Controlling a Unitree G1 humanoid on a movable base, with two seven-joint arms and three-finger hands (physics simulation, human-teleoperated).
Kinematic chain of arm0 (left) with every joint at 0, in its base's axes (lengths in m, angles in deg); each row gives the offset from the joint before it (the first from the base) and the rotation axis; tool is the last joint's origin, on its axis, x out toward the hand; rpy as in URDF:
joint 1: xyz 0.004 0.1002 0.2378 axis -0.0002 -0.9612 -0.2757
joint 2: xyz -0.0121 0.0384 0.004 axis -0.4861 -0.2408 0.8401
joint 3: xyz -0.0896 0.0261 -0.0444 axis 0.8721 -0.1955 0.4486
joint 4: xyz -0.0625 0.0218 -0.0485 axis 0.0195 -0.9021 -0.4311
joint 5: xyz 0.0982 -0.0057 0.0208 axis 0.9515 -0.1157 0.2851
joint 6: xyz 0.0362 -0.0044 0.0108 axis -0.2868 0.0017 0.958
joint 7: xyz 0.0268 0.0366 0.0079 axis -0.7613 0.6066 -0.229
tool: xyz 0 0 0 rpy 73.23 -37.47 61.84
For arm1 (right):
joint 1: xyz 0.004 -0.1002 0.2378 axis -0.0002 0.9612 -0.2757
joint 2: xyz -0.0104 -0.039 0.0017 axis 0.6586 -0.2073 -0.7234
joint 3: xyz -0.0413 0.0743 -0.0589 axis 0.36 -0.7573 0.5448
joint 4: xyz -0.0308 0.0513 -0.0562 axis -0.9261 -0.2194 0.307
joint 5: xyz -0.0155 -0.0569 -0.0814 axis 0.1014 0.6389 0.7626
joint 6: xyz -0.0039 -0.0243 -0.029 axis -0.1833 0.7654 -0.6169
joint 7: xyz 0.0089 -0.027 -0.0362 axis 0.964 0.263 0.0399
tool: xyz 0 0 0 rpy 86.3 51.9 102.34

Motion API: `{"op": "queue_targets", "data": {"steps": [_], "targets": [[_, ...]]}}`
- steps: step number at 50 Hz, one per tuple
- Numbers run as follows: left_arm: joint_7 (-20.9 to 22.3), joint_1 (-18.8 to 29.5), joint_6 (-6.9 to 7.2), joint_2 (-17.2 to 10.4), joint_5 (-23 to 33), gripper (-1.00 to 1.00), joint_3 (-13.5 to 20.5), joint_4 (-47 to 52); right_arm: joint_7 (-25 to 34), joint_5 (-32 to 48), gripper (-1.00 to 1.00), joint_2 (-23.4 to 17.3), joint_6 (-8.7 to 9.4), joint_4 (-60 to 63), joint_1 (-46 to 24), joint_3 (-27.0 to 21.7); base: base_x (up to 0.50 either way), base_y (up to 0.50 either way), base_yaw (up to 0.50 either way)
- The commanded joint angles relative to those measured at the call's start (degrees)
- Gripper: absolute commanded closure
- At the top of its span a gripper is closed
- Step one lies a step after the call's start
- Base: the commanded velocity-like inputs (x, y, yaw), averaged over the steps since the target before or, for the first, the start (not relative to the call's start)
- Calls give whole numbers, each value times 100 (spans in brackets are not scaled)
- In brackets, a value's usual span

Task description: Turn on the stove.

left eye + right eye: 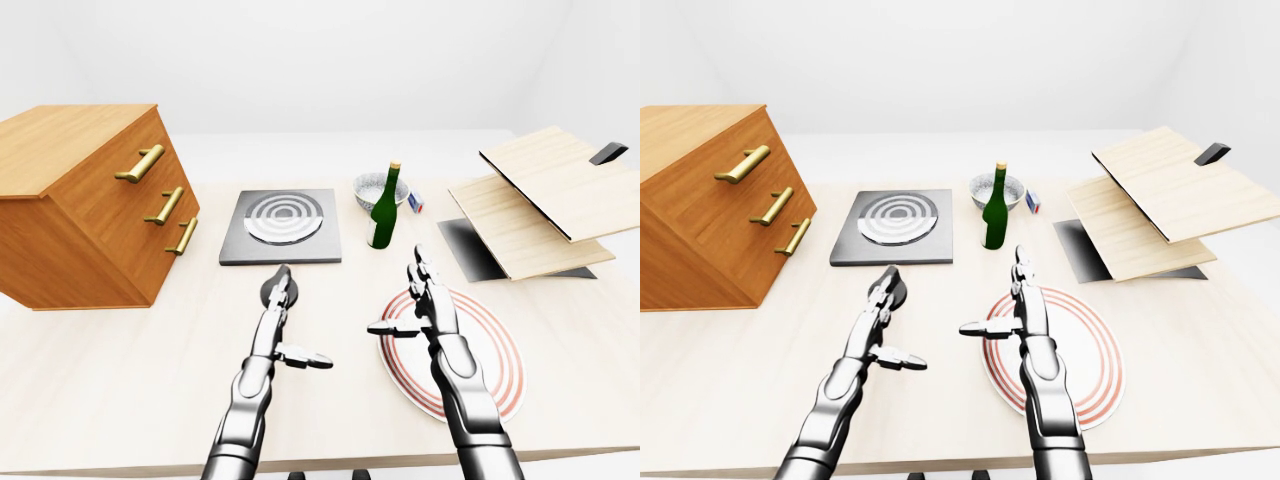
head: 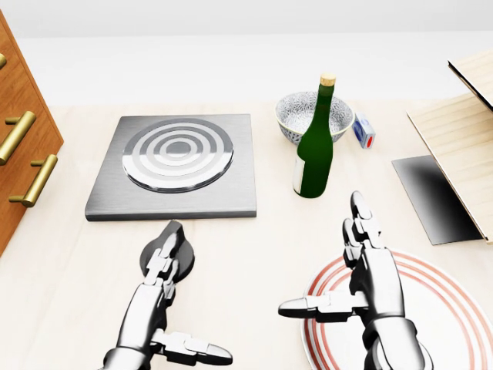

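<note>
The left robot hand (image 2: 163, 271), fingers spread and seemingly gripping nothing, lies over the black knob (image 2: 171, 248) just below the stove (image 2: 176, 166) on the table (image 2: 254, 247), apparently placed to turn it.

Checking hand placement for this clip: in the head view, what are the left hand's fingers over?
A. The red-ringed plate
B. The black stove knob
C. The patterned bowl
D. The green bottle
B. The left hand reaches up with open fingers lying over the black stove knob, just below the stove; the right hand hovers open over the plate.
</note>
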Motion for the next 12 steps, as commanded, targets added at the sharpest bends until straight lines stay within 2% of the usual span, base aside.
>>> {"op": "queue_targets", "data": {"steps": [1, 4, 8, 9, 12], "targets": [[170, -98, 0, 47, -64, -100, -100, 215, -10, -41, -100, -17, 58, 29, -28, -31, 0, 0, 0], [190, -83, 0, 27, -97, -100, -64, 271, -14, -44, -100, -19, 46, -8, -50, -37, 0, 0, 0], [162, 261, 0, -33, -220, -100, 144, -68, -24, -35, -100, -16, 26, -24, -47, -30, 0, 0, 0], [131, 579, 0, -62, -324, -100, 286, -543, -29, -30, -100, -13, 6, -55, -54, -27, 0, 0, 0], [16, 997, 0, -100, -431, -100, 439, -1156, -34, -17, -100, -10, 0, -45, -41, -14, 0, 0, 0]]}}
